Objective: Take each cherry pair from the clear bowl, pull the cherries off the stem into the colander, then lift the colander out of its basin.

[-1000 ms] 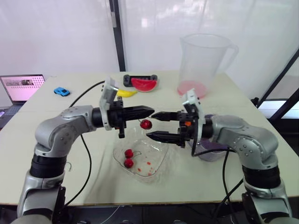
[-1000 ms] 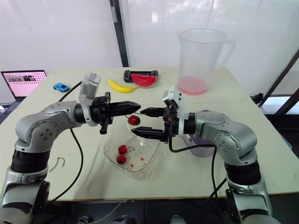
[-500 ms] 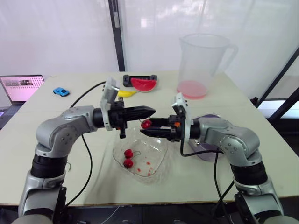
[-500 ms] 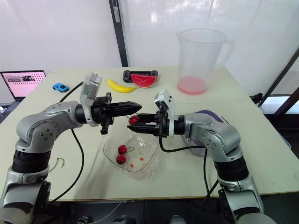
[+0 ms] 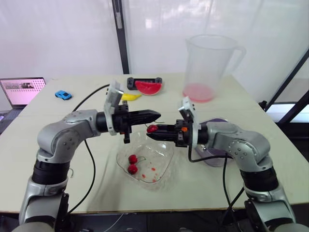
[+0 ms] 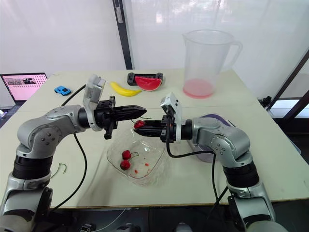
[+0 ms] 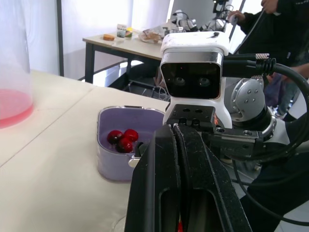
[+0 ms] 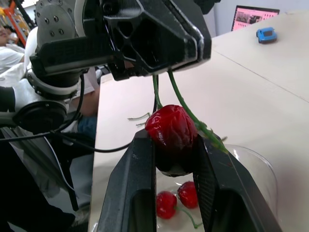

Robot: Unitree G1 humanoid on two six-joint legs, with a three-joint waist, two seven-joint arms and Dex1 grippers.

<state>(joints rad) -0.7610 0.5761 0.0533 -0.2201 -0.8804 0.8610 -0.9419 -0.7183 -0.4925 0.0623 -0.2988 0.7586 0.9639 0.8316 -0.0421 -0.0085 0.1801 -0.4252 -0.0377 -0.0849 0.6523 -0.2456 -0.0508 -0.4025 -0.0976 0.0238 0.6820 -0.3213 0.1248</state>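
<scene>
In the right wrist view, the glossy red cherry (image 8: pixel 171 133) is clamped between the matte black right fingers (image 8: pixel 137 193). Its thin green stem (image 8: pixel 186 108) runs up into the closed tips opposite. The left wrist view shows the left fingers (image 7: pixel 161 179) pressed together on that stem. Beyond them is the lilac, round-cornered colander (image 7: pixel 107 157) with three dark cherries (image 7: pixel 123 140) inside. Seen from the head, the held cherry hangs above the clear bowl (image 5: pixel 168 155). This wavy-rimmed bowl sits on the pale surface (image 5: pixel 193 188) and holds another cherry pair (image 5: pixel 132 163) and red juice specks.
</scene>
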